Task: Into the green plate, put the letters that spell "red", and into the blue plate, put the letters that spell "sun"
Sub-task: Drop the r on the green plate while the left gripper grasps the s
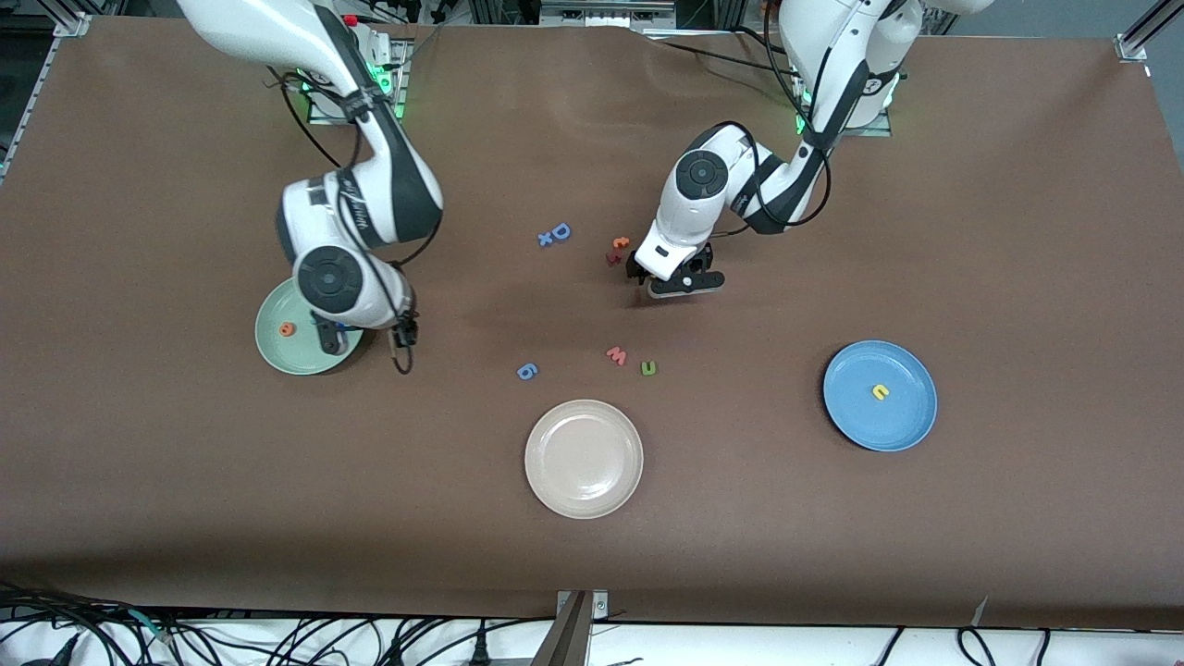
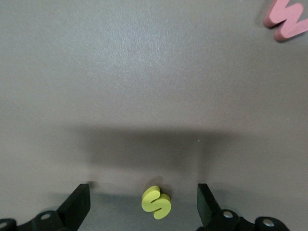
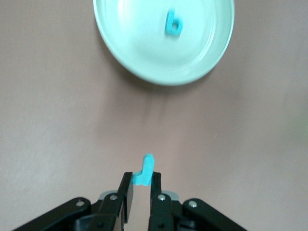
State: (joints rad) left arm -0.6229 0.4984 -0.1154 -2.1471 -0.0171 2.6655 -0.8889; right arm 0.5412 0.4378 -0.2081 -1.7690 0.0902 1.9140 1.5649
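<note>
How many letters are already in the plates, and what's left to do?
Done: orange e and teal d in the green plate; a yellow arch in the blue plate. In hand: right pincer holds the teal r; open left pincer straddles the yellow s. Left: green arch.

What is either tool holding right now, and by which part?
Right tool: teal "r", pinched by its lower stem. Left tool: nothing, open around the yellow "s".

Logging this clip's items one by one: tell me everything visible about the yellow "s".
The yellow "s" is a small, thick cut-out letter that looks like soft foam, plain yellow-green with a matte face. It lies flat on the brown table, whole and undamaged. The left tool is directly over it, fingers open on either side without touching it. A pink "w" lies apart from it.
</note>
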